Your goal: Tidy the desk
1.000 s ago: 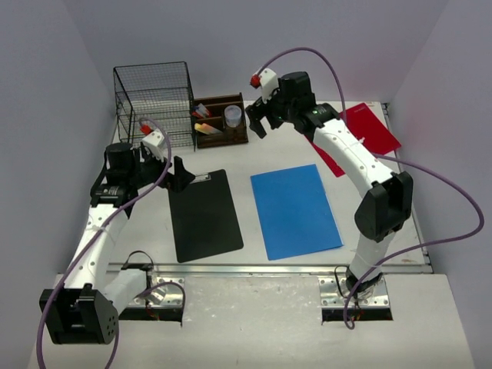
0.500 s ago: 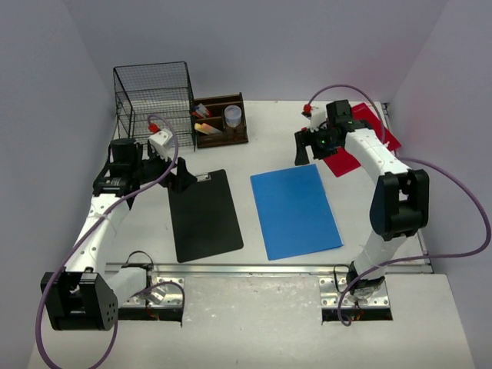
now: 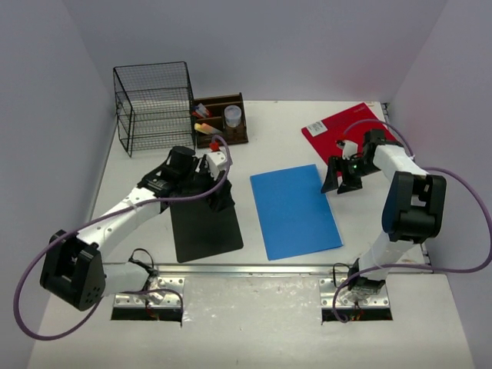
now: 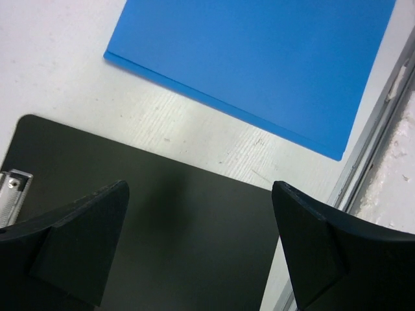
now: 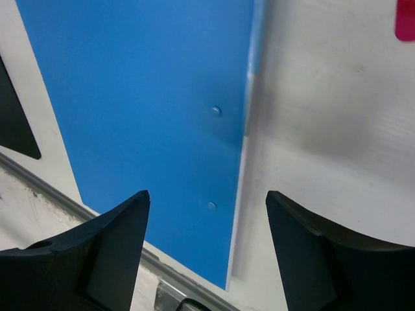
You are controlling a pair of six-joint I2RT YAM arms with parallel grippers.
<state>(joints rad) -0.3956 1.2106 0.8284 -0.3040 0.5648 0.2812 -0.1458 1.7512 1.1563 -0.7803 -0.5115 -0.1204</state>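
The white desk (image 3: 277,131) holds a black clipboard (image 3: 204,227), a blue folder (image 3: 296,211) and a red folder (image 3: 346,131). My left gripper (image 3: 219,196) hovers over the clipboard's upper right part, open and empty. In the left wrist view the left gripper (image 4: 198,194) frames the clipboard (image 4: 162,240), with the blue folder (image 4: 259,58) beyond. My right gripper (image 3: 340,181) stands open at the blue folder's right edge, near its far corner. The right wrist view shows the right gripper (image 5: 207,194) straddling that folder's edge (image 5: 142,97), nothing between the fingers.
A black wire basket (image 3: 154,104) stands at the back left, with a brown wooden organizer (image 3: 221,121) holding small items beside it. A silver rail (image 3: 269,268) runs along the desk's front edge. A red corner (image 5: 405,19) shows in the right wrist view.
The left gripper swung right from beside the clipboard's clip to above the clipboard. The right gripper came from near the organizer down to the blue folder's right edge.
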